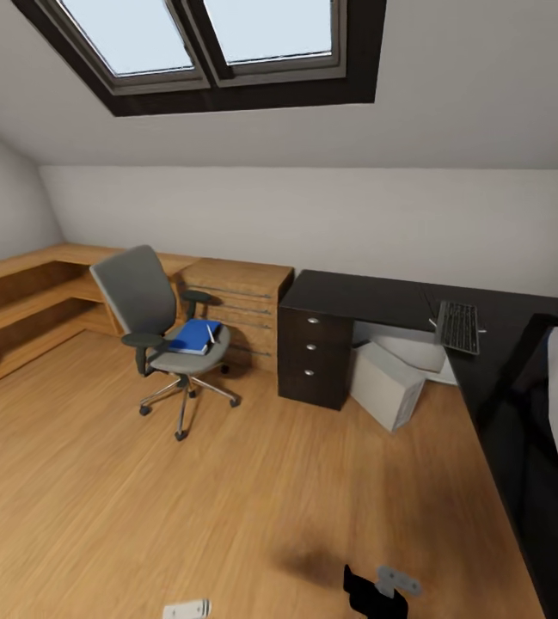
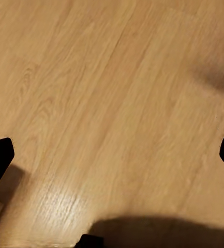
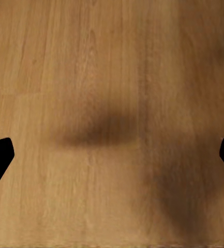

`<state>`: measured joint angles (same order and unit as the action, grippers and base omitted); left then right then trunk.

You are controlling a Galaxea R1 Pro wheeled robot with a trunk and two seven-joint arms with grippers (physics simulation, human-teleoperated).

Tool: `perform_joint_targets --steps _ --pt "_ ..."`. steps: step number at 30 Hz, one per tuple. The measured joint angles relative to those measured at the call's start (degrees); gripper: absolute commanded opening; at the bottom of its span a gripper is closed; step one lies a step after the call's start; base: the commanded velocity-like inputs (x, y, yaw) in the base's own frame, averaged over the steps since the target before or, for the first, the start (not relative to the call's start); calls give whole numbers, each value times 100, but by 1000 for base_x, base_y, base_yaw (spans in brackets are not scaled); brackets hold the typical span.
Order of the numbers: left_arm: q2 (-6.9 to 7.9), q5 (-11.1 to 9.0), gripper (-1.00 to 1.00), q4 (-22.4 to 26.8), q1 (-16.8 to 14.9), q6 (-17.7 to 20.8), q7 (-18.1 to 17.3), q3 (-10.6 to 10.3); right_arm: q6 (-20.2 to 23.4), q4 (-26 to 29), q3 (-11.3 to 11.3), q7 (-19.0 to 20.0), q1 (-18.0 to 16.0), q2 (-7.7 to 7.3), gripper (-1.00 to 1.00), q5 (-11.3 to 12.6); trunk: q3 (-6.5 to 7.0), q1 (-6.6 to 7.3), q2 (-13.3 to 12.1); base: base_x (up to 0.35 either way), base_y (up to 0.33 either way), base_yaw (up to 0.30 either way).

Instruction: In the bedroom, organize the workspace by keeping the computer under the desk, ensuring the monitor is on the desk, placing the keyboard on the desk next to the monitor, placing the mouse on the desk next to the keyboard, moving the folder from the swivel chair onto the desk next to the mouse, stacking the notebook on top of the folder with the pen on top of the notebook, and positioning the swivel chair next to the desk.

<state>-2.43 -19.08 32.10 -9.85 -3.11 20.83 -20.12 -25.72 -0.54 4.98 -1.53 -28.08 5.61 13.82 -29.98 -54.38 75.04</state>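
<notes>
The bright blue, book-like folder (image 1: 194,335) lies on the seat of the grey upholstered swivel chair (image 1: 156,331), far ahead-left across the wooden floor (image 1: 184,507); the left gripper (image 2: 112,155), fingers spread and empty like the right gripper (image 3: 112,155), sits nearer.

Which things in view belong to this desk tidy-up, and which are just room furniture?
Job:
swivel chair
blue folder on its seat
keyboard on the desk
light grey computer, tilted on the floor by the desk

Not the job:
wooden drawer chest
wooden corner shelving
dark drawer cabinet
skylight
</notes>
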Motion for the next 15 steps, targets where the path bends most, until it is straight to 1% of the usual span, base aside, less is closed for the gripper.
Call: perform_joint_targets --steps 4,7,11,15 --pt "0 0 100 -1 3 0 1 -2 0 0 1 3 0 -1 100 -1 37 88 -160 -340 0 -94" --pt "0 0 100 -1 1 0 0 -6 -1 3 2 3 1 -1 100 -1 70 154 -281 -340 0 -165" --pt "0 0 100 -1 -1 0 -1 -7 -2 5 2 0 -1 -1 100 0 129 242 -441 -335 0 -221" --pt "-1 0 100 -1 -2 0 -1 -8 -2 6 2 1 0 -1 100 0 211 332 -602 -176 0 -259"
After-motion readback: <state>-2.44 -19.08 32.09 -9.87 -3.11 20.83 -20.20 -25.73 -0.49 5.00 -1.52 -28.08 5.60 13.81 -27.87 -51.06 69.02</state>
